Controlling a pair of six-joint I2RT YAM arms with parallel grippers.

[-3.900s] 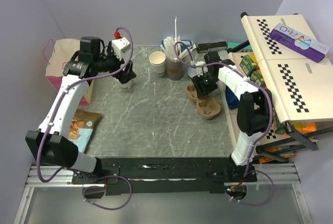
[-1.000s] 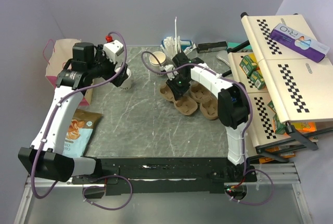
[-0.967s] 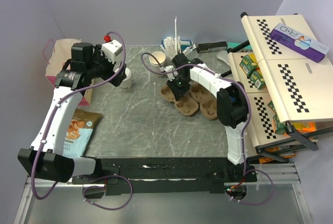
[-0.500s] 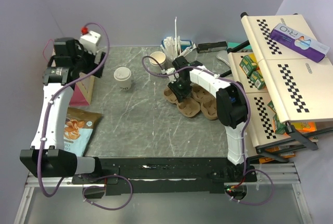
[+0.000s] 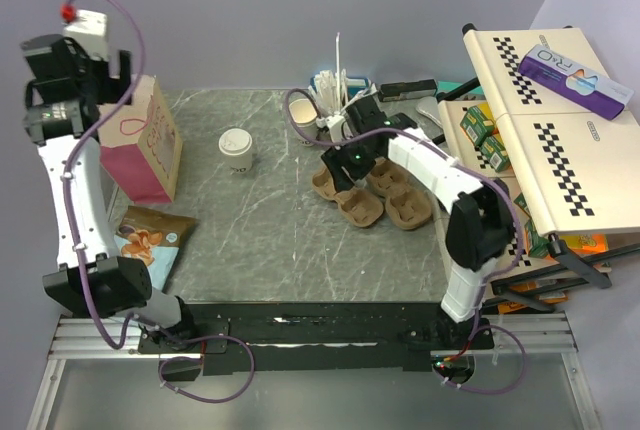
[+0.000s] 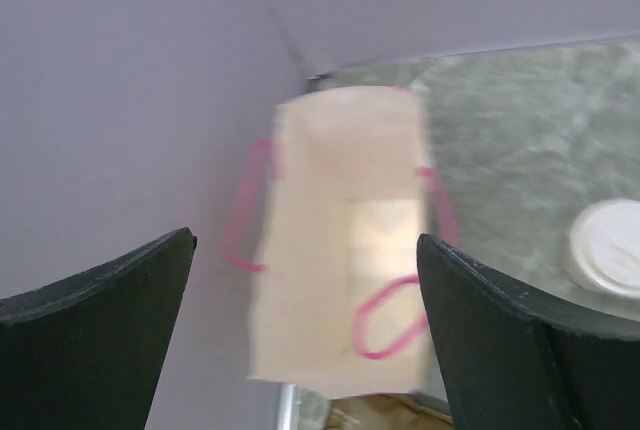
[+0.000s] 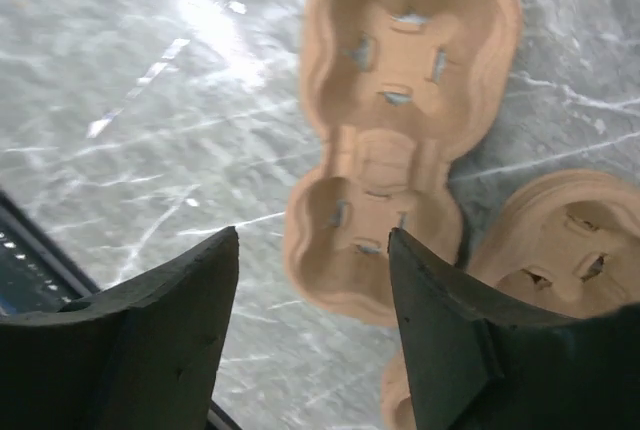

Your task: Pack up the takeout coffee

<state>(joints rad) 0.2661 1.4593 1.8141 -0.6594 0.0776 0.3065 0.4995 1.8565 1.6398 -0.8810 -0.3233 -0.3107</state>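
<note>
- We see the takeout coffee (image 5: 234,147) upright on the tabletop (image 5: 270,240), lid up, long axis vertical.
- Left claw (image 6: 305,240) gapes wide, empty; right claw (image 7: 313,235) spread, empty.

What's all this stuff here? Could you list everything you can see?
lidded cup: 1, white, table's back left
straws: a bunch, white, back centre
open cup: 1, off-white, left of the straws
trays: 2, brown, centre right
bag: 1, pink, standing at left edge
snack packet: 1, orange and blue, near left
panels: 2, cream with checks, right
box: 1, purple, on far panel
small boxes: several, green, under panels
left arm: white, above bag, jaws open
right arm: white, over trays, jaws open
</note>
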